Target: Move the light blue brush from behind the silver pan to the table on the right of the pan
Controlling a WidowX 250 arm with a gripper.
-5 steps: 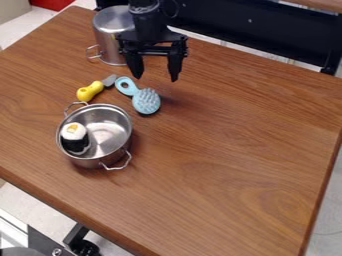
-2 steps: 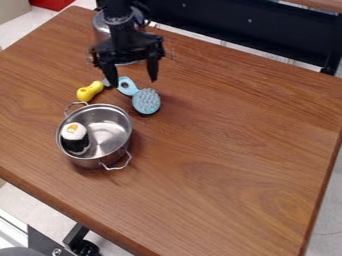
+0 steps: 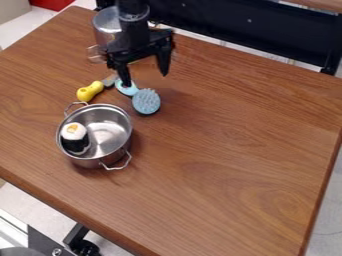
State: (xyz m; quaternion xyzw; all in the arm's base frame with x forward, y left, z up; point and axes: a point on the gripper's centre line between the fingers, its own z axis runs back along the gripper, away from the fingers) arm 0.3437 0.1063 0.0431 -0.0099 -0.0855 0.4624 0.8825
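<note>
The black gripper (image 3: 145, 79) hangs open over the back left of the table, nothing between its fingers. Its left fingertip overlaps the handle of a light-blue brush (image 3: 146, 101); whether they touch I cannot tell. Left of the brush lies a small tool with a yellow handle (image 3: 89, 91) and a grey blade. In front stands a metal pot (image 3: 110, 131) with two wire handles, and inside it at the left rests a black-and-white sushi roll (image 3: 74, 137) with an orange spot on top.
A taller metal pot (image 3: 107, 24) stands at the back left, partly behind the arm. The wooden table (image 3: 234, 150) extends far to the right and front. A dark metal frame (image 3: 247, 30) runs behind its back edge.
The gripper first moved left from over the brush's right side, then slightly right again, and has turned so that its right side sits higher. The objects on the table have stayed put.
</note>
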